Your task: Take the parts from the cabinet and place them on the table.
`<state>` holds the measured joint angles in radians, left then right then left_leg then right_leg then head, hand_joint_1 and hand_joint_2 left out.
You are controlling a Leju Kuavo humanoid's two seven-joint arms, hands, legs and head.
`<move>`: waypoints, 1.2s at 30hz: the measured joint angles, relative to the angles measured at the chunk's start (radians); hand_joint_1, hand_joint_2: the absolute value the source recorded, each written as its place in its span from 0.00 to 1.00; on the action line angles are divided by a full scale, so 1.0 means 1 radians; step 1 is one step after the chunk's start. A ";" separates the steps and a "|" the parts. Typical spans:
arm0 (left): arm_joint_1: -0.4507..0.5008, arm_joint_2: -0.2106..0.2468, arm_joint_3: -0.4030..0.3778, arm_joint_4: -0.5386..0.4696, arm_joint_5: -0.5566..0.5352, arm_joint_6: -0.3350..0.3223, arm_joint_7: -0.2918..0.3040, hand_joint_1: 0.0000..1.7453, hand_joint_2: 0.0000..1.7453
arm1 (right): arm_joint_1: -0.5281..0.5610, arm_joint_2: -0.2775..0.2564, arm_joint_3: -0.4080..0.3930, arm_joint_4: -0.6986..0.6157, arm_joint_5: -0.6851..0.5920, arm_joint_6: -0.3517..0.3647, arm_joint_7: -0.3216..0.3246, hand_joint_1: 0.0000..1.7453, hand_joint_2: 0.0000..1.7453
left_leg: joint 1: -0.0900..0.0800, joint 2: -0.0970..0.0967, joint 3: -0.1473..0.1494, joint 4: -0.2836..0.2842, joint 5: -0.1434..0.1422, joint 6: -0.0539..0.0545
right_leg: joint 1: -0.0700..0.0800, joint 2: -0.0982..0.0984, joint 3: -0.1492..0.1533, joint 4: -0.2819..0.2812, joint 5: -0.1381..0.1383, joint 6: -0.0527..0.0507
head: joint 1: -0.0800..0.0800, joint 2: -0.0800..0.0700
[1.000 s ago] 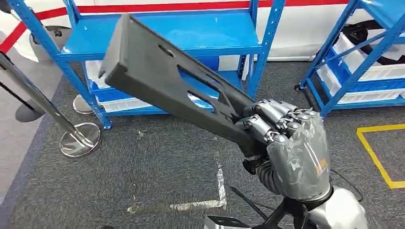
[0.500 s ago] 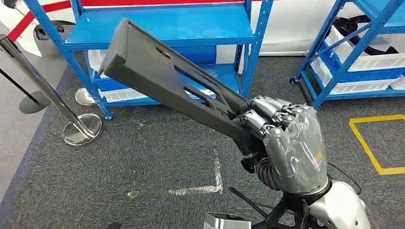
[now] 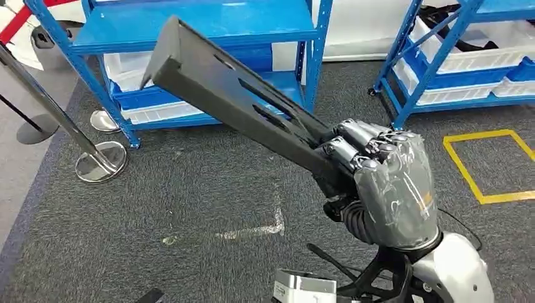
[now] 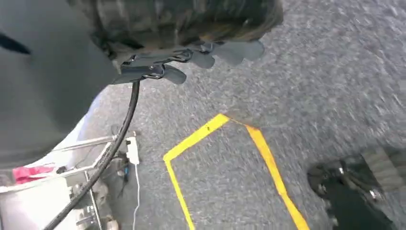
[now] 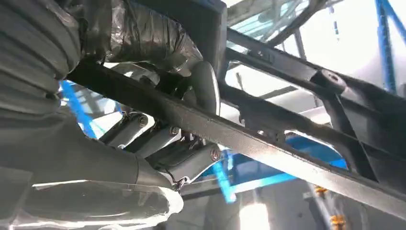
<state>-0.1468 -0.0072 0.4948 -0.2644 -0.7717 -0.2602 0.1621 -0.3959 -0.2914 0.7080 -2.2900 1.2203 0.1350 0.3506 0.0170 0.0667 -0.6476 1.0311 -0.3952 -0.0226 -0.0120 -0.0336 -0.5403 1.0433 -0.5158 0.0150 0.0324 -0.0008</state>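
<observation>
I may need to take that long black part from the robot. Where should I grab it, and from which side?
Probably the free, wide end of the black part, coming from the shelf side. The right hand grips the narrow end, and the part slants up and away from it, with slots for fingers.

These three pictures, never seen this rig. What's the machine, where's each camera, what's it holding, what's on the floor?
It is a two-legged humanoid robot with silver arms and many-fingered hands. The head view looks forward and down from high on its body. There the right hand grips one end of a long black slotted part, which slants up and away toward a blue shelf rack. A second blue rack with white bins stands to the right. On the grey carpet are a yellow taped square, silver tape marks and a chrome post base.

The right wrist view sits just behind that hand and shows its fingers wrapped around the part's bar. The left wrist view looks down at the carpet and yellow tape; whether the left hand is open or shut cannot be told.
</observation>
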 joint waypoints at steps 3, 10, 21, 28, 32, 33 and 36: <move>0.004 0.002 -0.002 0.000 0.009 -0.003 0.004 0.00 0.00 | -0.002 0.000 0.000 0.006 -0.003 0.001 0.000 0.98 1.00 | 0.006 -0.036 -0.027 0.056 -0.091 -0.013 | -0.003 0.018 -0.029 -0.005 0.033 -0.029 | -0.002 0.000; 0.004 0.014 -0.009 0.000 0.011 0.001 0.008 0.00 0.00 | -0.004 0.000 0.000 0.021 -0.007 0.000 0.000 0.98 1.00 | -0.021 -0.069 0.042 0.176 -0.123 0.029 | 0.026 0.083 -0.124 0.000 0.110 -0.045 | -0.008 0.000; 0.000 0.028 -0.021 -0.003 0.021 0.011 0.010 0.00 0.00 | -0.011 0.000 -0.002 0.037 -0.010 -0.002 -0.002 0.98 1.00 | -0.022 -0.041 0.113 -0.071 -0.057 0.064 | 0.000 0.045 -0.198 0.206 -0.054 0.010 | -0.003 0.000; -0.004 0.029 -0.021 -0.003 0.029 0.024 0.011 0.00 0.00 | -0.014 0.000 -0.002 0.051 -0.013 -0.003 -0.003 0.98 1.00 | -0.002 0.031 0.002 0.002 -0.020 0.018 | -0.018 -0.033 0.033 -0.008 -0.007 0.053 | -0.001 0.000; -0.002 0.026 -0.022 -0.003 0.035 0.028 0.015 0.00 0.00 | -0.016 0.000 -0.002 0.058 -0.014 -0.005 -0.004 0.98 1.00 | 0.012 0.041 -0.012 -0.004 0.000 -0.014 | -0.013 -0.004 -0.010 -0.020 0.022 -0.007 | -0.002 0.000; 0.002 0.025 -0.022 -0.003 0.039 0.028 0.016 0.00 0.00 | -0.017 0.000 -0.002 0.059 -0.015 -0.006 -0.005 0.98 1.00 | 0.013 -0.003 -0.026 0.020 -0.051 -0.019 | -0.012 0.004 -0.022 -0.020 0.034 -0.013 | -0.004 0.000; 0.006 0.023 -0.022 -0.003 0.042 0.028 0.018 0.00 0.00 | -0.018 0.003 -0.002 0.065 -0.019 -0.007 -0.006 0.98 1.00 | 0.007 -0.058 -0.068 0.215 -0.228 -0.011 | -0.003 0.034 -0.067 -0.019 0.072 -0.031 | -0.008 0.000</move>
<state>-0.1403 0.0160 0.4730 -0.2670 -0.7301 -0.2319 0.1797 -0.4134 -0.2884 0.7061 -2.2251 1.2013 0.1278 0.3449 0.0241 0.0091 -0.7157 1.2466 -0.6235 -0.0332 -0.0150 0.0001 -0.6075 1.0238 -0.4440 -0.0157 0.0240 -0.0008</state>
